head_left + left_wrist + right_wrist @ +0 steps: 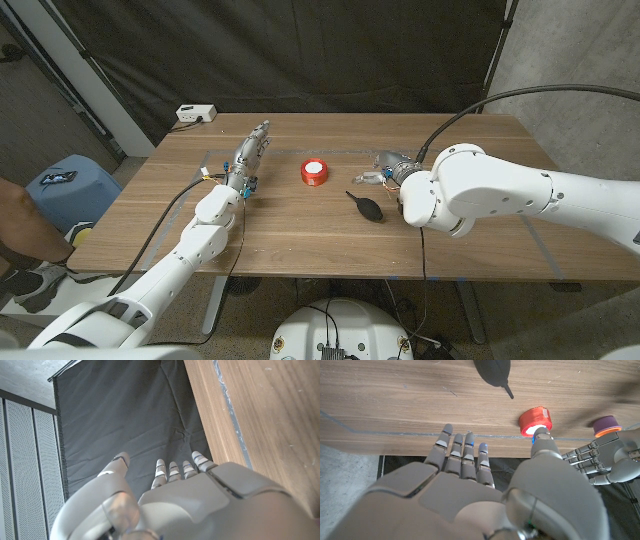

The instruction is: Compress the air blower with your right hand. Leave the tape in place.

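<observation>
Blower (366, 207) lies just beside the right hand (388, 170), fingers spread and empty; it should close round the bulb, steering clear of the red tape (314, 172) beyond.

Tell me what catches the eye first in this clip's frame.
The red tape stands out at the table's middle, between the two arms. Just right of it and nearer the robot lies the black blower, untouched. The right robot hand is beside it with fingers apart, while the left robot hand stretches out on the tape's other side.
</observation>
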`<action>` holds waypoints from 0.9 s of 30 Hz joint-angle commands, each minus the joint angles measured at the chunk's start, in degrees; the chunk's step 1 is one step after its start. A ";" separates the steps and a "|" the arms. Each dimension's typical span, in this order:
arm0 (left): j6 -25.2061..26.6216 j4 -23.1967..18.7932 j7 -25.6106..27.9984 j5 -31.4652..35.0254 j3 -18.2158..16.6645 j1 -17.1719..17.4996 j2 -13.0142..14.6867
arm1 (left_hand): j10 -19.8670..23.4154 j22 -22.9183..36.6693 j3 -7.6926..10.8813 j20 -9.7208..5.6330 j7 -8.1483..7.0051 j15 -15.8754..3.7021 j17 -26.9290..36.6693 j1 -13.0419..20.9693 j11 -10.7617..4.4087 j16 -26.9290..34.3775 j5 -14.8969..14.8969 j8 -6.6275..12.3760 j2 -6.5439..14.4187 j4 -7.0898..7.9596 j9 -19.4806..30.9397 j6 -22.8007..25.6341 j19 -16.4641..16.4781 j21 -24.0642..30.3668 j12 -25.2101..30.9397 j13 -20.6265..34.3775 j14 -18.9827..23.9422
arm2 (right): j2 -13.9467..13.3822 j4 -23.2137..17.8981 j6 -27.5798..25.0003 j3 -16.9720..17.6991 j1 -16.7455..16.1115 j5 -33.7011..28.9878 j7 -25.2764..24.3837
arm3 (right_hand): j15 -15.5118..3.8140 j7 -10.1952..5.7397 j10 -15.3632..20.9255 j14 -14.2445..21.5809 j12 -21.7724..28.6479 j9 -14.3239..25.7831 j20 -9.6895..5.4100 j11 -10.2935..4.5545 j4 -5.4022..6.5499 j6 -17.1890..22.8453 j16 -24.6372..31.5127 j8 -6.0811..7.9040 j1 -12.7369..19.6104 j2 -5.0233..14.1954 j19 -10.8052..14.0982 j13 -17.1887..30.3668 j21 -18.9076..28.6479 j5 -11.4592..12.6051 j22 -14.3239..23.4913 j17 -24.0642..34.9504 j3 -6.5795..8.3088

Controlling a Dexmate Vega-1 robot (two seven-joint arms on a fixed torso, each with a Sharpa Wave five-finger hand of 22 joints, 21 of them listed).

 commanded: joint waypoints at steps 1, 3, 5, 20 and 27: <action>0.21 1.30 -0.80 -0.32 0.18 -0.95 -0.39 | 0.07 0.26 -0.01 0.39 0.18 0.13 0.12 0.47 -0.10 0.15 0.40 -0.09 0.15 -0.35 0.15 0.16 0.30 -0.09 0.05 0.16 -0.18 | 1.62 1.28 0.00 -3.32 1.76 -0.50 -0.31 | -0.31 3.76 0.99 1.04 0.65 0.33 0.05 0.05 0.22 0.33 0.48 0.15 0.60 -0.03 0.22 0.57 0.20 0.38 0.17 0.28 0.32; 0.22 1.51 -0.85 -0.26 0.26 -1.14 -0.49 | 0.09 0.26 -0.01 0.42 0.17 0.14 0.12 0.47 -0.12 0.15 0.41 -0.09 0.16 -0.36 0.15 0.17 0.30 -0.10 0.06 0.16 -0.19 | 1.94 1.44 0.00 -4.01 2.08 -0.95 -0.31 | -0.33 3.76 1.22 1.38 0.84 0.36 0.04 0.05 0.23 0.51 0.63 0.21 0.66 -0.05 0.34 0.75 0.26 0.39 0.17 0.35 0.34; 0.27 1.69 -0.96 -0.21 0.35 -1.34 -0.56 | 0.08 0.26 0.00 0.39 0.17 0.17 0.12 0.47 -0.11 0.15 0.41 -0.10 0.16 -0.37 0.15 0.16 0.31 -0.09 0.05 0.16 -0.19 | 2.23 1.60 0.00 -4.57 2.26 -1.34 -0.31 | -0.29 3.75 1.40 1.65 1.02 0.39 0.06 0.05 0.22 0.65 0.76 0.25 0.76 -0.03 0.43 0.93 0.29 0.41 0.16 0.43 0.39; 0.99 2.28 -1.40 0.07 1.03 -2.38 -0.98 | 0.11 0.26 0.02 0.38 0.22 0.12 0.12 0.45 -0.15 0.16 0.42 -0.14 0.18 -0.45 0.16 0.16 0.30 -0.11 0.04 0.16 -0.18 | 3.49 3.00 0.00 -5.65 1.83 -2.79 -0.31 | -0.20 3.81 2.25 2.80 2.00 0.55 0.11 0.05 0.29 1.65 1.36 0.51 1.19 0.13 0.90 2.00 0.46 0.57 0.17 0.97 0.66; 1.34 2.19 -1.38 0.17 1.21 -2.48 -0.96 | 0.11 0.26 0.02 0.36 0.10 0.13 0.12 0.44 -0.14 0.17 0.41 -0.18 0.17 -0.48 0.16 0.09 0.31 -0.11 0.03 0.16 -0.17 | 3.91 3.44 0.00 -5.73 1.07 -3.70 -0.31 | -0.09 3.81 2.39 2.96 2.23 0.58 0.12 0.05 0.25 1.82 1.46 0.53 1.38 0.15 0.97 2.27 0.47 0.59 0.17 1.11 0.75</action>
